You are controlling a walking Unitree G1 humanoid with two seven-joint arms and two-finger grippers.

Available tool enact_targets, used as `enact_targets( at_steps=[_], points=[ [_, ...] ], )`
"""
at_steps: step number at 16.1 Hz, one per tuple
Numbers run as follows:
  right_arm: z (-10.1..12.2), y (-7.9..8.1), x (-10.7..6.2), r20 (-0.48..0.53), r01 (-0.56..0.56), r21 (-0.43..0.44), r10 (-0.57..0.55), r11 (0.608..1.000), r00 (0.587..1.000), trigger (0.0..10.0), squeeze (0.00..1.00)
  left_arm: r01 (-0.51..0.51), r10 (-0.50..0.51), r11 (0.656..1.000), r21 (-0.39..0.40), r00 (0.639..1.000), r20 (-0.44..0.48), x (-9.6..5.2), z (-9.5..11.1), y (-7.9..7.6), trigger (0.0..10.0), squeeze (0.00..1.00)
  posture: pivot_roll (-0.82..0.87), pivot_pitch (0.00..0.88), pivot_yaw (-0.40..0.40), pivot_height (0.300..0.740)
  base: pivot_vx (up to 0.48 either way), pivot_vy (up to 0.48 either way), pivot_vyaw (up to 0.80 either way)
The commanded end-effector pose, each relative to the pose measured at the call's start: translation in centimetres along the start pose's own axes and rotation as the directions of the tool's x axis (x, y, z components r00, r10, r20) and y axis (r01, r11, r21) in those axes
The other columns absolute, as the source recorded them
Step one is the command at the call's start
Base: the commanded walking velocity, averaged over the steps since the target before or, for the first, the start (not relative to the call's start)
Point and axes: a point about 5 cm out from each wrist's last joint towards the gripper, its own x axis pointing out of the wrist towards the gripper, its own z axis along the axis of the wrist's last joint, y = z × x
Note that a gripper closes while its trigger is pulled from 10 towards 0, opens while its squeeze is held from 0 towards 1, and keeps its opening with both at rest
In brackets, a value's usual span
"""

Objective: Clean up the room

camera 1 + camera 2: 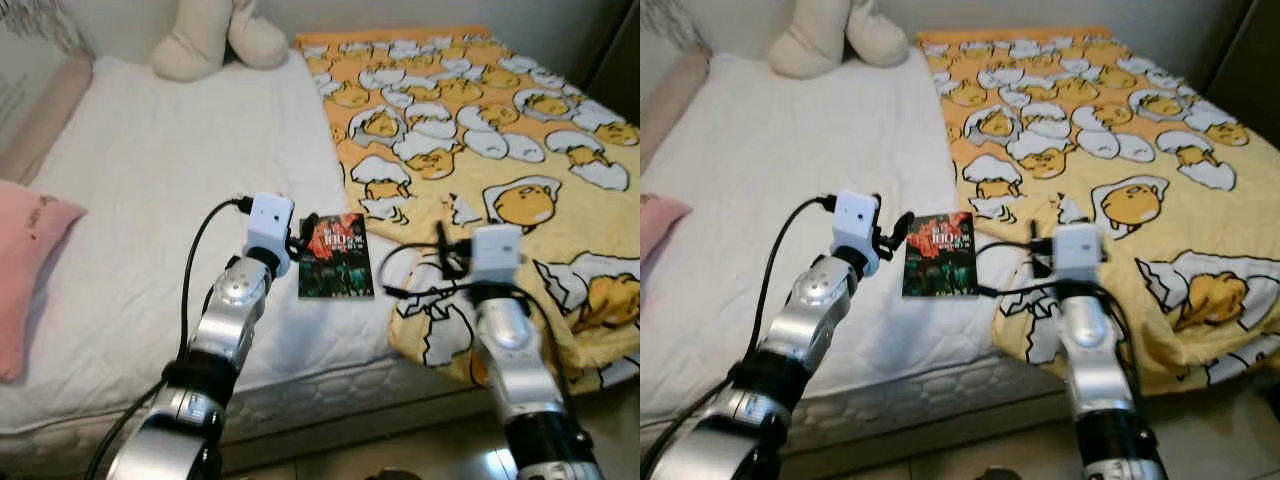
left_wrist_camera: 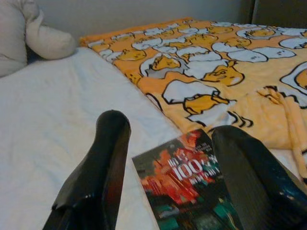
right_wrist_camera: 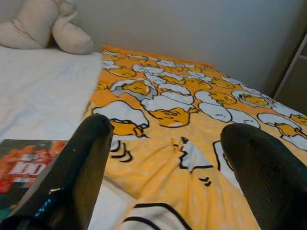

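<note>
The left gripper (image 2: 168,158) is held with its jaws spread wide and empty, low over the bed. A book (image 1: 335,256) with a dark red and green cover lies flat on the white mattress (image 1: 150,190) just ahead of these jaws, partly between them as seen from the left wrist. The right gripper (image 3: 172,163) is likewise parted and empty, above the rumpled edge of the yellow egg-print blanket (image 1: 500,140).

The book is probably to be collected first. Being thin and flat on a soft surface, it would best be taken at one edge, with the lower finger pressed into the mattress beneath the cover before closing. The blanket beyond the book should be kept out of the grasp.
</note>
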Motion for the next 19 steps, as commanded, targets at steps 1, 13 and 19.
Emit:
enact_targets(
  at_steps=[1, 13, 19],
  points=[
    [0.8, -0.2, -0.1, 0.026, 0.006, -0.005, -0.006, 1.000, 1.000, 10.0, 0.00, -0.002, 0.002, 1.000, -0.013, 1.000, -0.015, 0.7, 0.2, 0.4, 10.0, 0.00, -0.21, 0.000, 0.039, 0.740, 0.000, 0.000, 0.00],
    [0.2, -2.4, -7.7, -0.100, -0.017, -0.065, 0.011, 0.998, 0.995, 10.0, 0.00, -0.147, 0.128, 0.978, -0.146, 0.983, -0.132, 2.0, -0.8, 1.5, 10.0, 0.00, -0.38, 0.188, -0.037, 0.736, 0.126, 0.221, -0.20],
    [0.6, -1.4, -8.5, -0.131, -0.051, -0.045, 0.045, 0.998, 0.990, 10.0, 0.00, -0.122, 0.086, 0.962, -0.245, 0.985, -0.150, 2.4, -0.3, 1.7, 10.0, 0.00, -0.36, 0.215, -0.039, 0.736, 0.000, 0.000, 0.00]
  ],
)
